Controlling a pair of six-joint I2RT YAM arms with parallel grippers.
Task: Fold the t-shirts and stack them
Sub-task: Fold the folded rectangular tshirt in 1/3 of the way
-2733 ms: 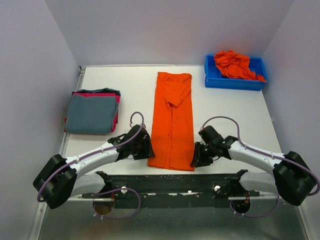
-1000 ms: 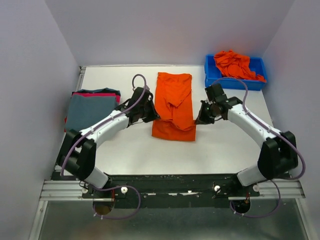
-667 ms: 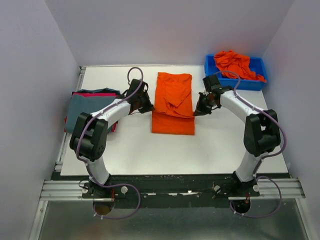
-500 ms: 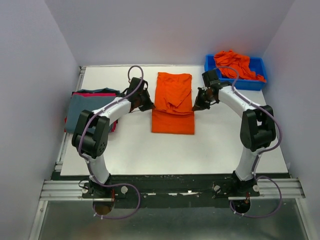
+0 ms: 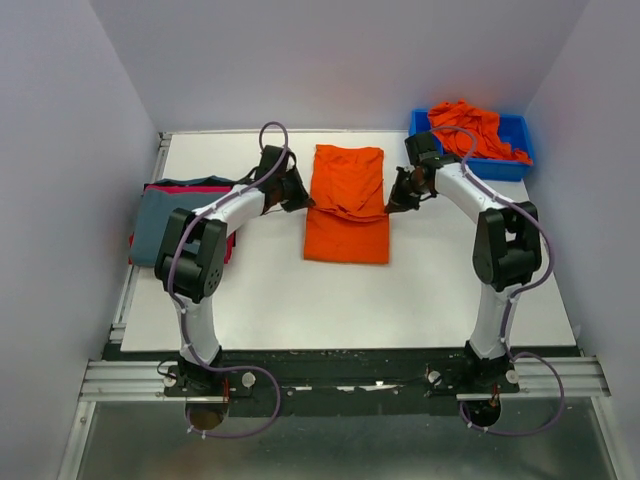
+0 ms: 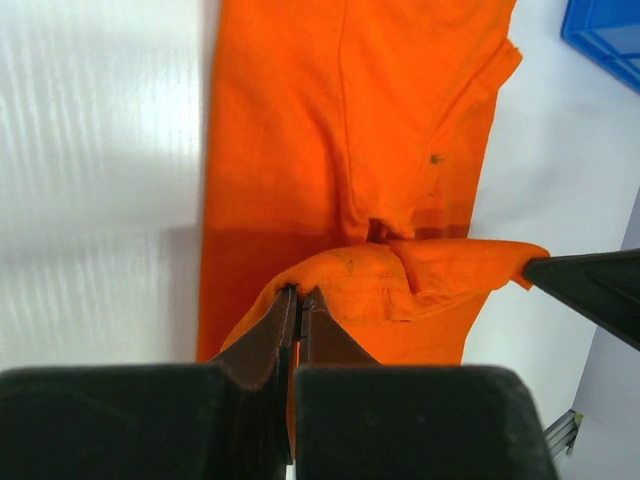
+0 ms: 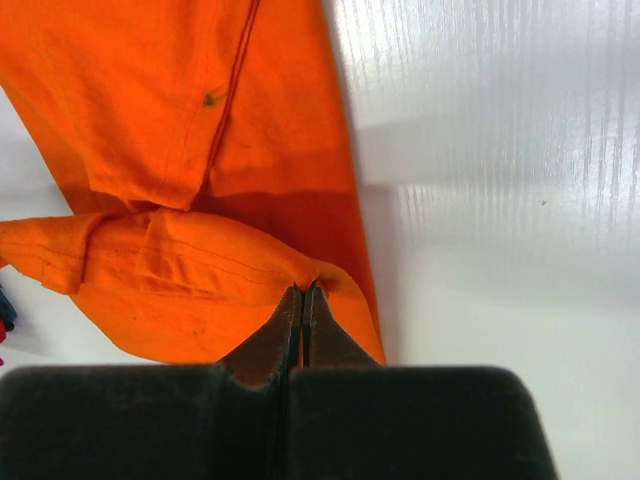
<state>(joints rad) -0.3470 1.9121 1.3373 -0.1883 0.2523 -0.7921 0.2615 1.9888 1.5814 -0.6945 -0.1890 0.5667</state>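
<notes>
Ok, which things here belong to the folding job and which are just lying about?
Job: the orange shirt, mid-fold at centre; the folded stack on the left, grey on top; the crumpled orange shirts in the blue bin.
Lying about: the blue bin itself.

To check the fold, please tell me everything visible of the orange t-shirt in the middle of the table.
The orange t-shirt is plain bright soft cloth, a short rectangle lying on the white table. Its near end is doubled back over the middle, held raised by the left gripper and right gripper, jaws shut on its two corners. The far end lies flat.
</notes>
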